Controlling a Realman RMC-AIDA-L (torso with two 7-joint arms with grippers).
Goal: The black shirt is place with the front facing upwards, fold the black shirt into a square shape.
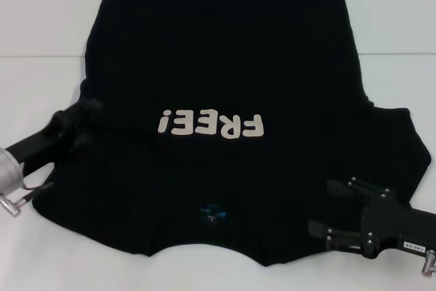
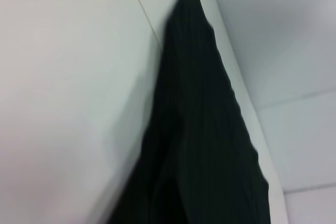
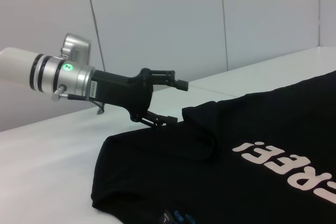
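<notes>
One black shirt (image 1: 225,66) was counted on one worktop (image 1: 41,11), and two hands were seen: left hand (image 1: 85,117), right hand (image 1: 323,208).

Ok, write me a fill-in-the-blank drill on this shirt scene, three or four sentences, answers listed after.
1. The cream letters on the black shirt spell ____.
2. The table under the shirt is ____ in colour.
3. The left gripper is at the shirt's edge with its jaws ____.
4. The right gripper hovers over the shirt's ____ sleeve.

Missing words: FREE!; white; open; right

black shirt (image 1: 225,52): plain black | lettering (image 1: 210,125): cream-white | neck label (image 1: 212,210): blue | table (image 1: 41,18): white
</notes>
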